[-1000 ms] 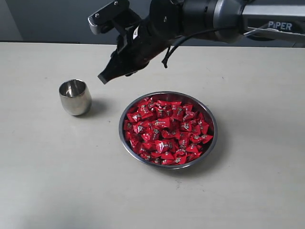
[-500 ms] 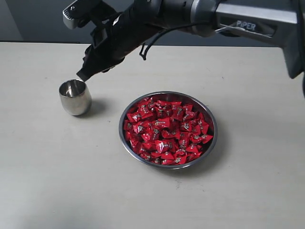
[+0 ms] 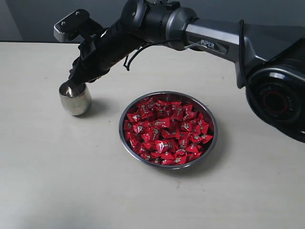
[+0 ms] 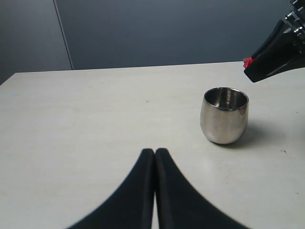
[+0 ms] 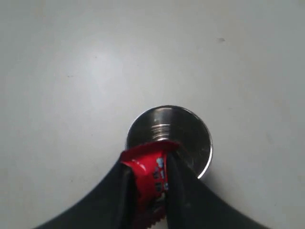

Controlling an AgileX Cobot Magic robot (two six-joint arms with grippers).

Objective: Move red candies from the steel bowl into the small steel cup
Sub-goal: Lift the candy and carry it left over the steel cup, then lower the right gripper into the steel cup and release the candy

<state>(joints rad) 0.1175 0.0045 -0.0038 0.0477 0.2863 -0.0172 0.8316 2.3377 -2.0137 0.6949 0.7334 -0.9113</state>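
— What's the right claw (image 5: 148,167) got?
— One red sweet (image 5: 145,179), pinched in a narrow grip just above the cup (image 3: 75,99). The left claw (image 4: 155,160) has its tips pressed together.
— Counts?
— One cup, one bowl (image 3: 215,130), and a heap of sweets (image 3: 164,131) in it, too many to count.
— Arm?
— The right arm (image 3: 209,42) stretches across, sloping down to the cup.

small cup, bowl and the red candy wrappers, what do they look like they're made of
Small cup: polished metal, likely steel; mirror-like wall with clear reflections. Bowl: the same shiny metal, with a thin bright rim. Red candies: glossy wrappers, probably foil or plastic film, with sharp glints and creases; the red candy in the right gripper shows a zigzag-cut end.
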